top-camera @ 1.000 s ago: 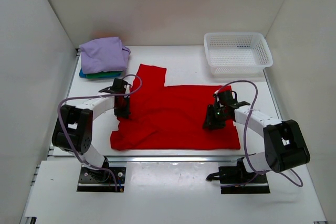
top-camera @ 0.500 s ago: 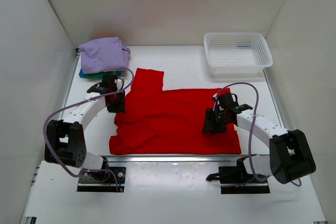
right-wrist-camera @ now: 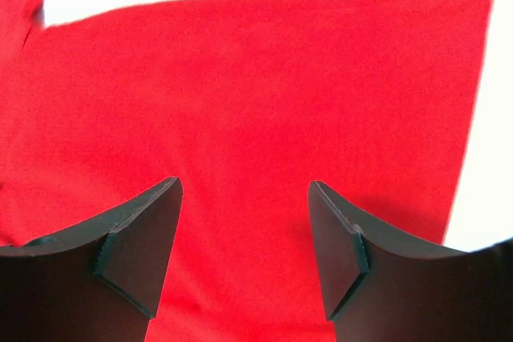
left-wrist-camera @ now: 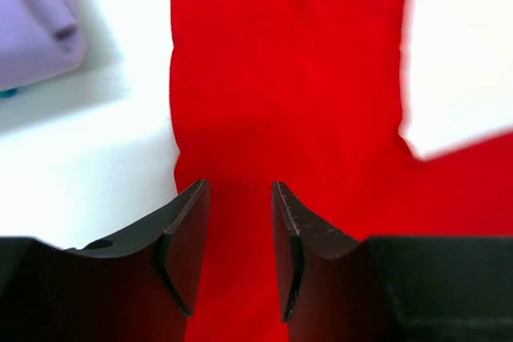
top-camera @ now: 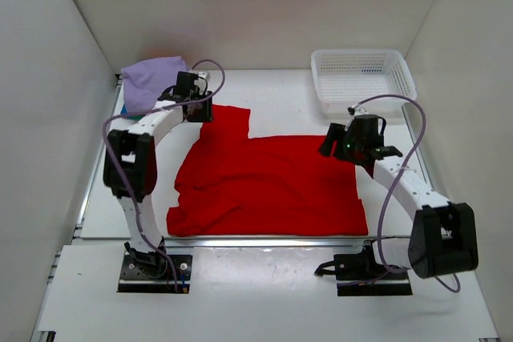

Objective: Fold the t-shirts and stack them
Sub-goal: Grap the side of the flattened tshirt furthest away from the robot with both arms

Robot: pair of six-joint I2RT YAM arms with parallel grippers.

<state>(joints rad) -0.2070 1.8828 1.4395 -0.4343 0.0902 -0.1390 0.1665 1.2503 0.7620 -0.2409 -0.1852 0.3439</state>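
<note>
A bright red t-shirt (top-camera: 264, 178) lies spread flat on the white table, one sleeve pointing to the back. A folded lavender t-shirt (top-camera: 148, 78) sits at the back left; a sliver of teal shows under it in the left wrist view (left-wrist-camera: 6, 92). My left gripper (top-camera: 200, 110) is open and empty, low over the base of the red back sleeve (left-wrist-camera: 288, 62), just right of the lavender shirt (left-wrist-camera: 32, 22). My right gripper (top-camera: 335, 146) is partly open and empty, above the red shirt's back right part (right-wrist-camera: 256, 86).
A white plastic mesh basket (top-camera: 369, 103) stands at the back right, behind my right arm. White walls close in the table on three sides. The red shirt's front hem lies near the table's front edge.
My left gripper moved from the red shirt's left edge back to the sleeve by the lavender stack. My right gripper lifted and moved back to the shirt's back right corner.
</note>
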